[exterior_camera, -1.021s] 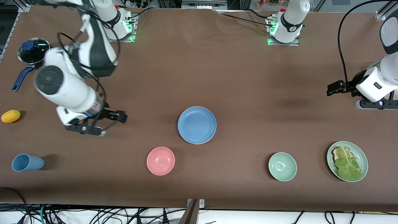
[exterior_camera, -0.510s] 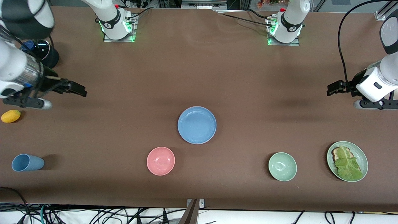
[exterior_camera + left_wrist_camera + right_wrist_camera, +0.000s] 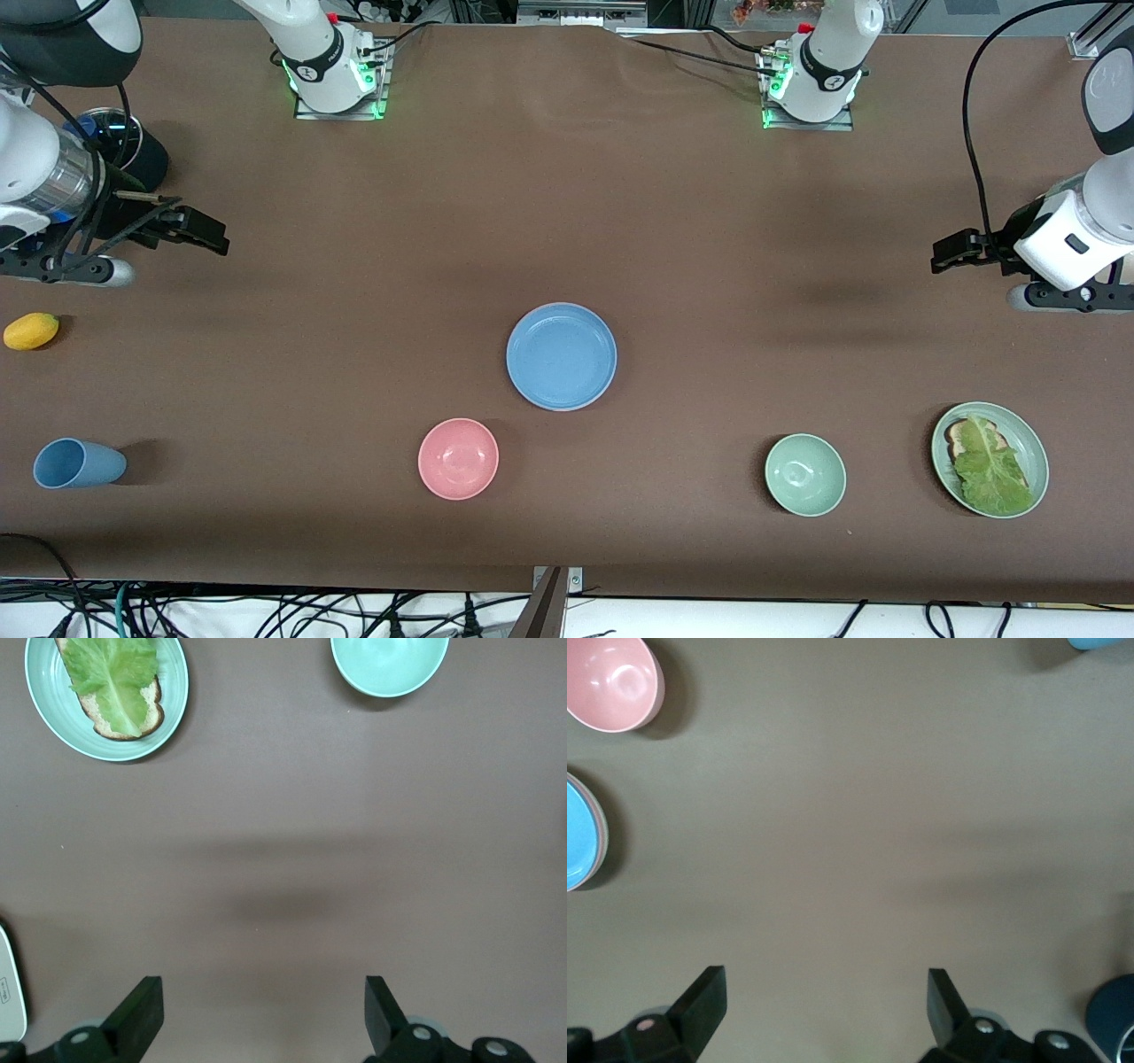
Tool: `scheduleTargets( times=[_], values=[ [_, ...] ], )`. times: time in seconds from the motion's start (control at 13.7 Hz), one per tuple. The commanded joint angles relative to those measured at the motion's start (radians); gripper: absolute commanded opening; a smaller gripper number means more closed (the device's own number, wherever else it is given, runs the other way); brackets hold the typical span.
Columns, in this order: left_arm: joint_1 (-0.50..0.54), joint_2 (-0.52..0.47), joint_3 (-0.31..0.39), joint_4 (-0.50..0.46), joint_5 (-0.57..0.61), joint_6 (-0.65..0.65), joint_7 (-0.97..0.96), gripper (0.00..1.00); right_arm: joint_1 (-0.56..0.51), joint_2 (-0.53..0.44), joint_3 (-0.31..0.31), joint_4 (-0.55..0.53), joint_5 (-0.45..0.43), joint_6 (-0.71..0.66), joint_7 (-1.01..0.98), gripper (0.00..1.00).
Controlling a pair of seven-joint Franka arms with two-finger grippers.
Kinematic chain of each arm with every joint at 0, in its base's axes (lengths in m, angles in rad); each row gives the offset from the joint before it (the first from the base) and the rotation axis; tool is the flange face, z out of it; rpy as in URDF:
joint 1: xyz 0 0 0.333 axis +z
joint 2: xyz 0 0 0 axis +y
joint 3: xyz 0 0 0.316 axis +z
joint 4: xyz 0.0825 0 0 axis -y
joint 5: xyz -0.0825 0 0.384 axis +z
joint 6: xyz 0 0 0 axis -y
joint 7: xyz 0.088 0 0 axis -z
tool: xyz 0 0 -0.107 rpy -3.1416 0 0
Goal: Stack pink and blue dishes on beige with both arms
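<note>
With the blue plate [image 3: 561,356] topping the stack at mid-table, pink rim [image 3: 601,828] showing beneath, I judge stacking done: my right gripper [image 3: 205,234] and left gripper [image 3: 952,251] hang empty, fingers apart, needing only parking.

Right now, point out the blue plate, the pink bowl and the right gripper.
blue plate [image 3: 561,356], front view, centre of its top face.
pink bowl [image 3: 458,458], front view, inside bottom.
right gripper [image 3: 205,232], front view, between its open fingertips.
</note>
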Motion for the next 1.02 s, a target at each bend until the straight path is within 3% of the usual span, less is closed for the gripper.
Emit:
scheduleTargets(
  times=[0.0,0.95],
  values=[
    [0.0,-0.016,0.0,-0.005,0.022,-0.014,0.012,1.0,-0.008,-0.019,0.012,-0.008,-0.017,-0.014,-0.02,1.0],
    [-0.002,-0.016,0.0,-0.005,0.022,-0.014,0.009,1.0,-0.011,0.001,0.007,0.022,-0.019,-0.036,-0.051,1.0]
  ],
)
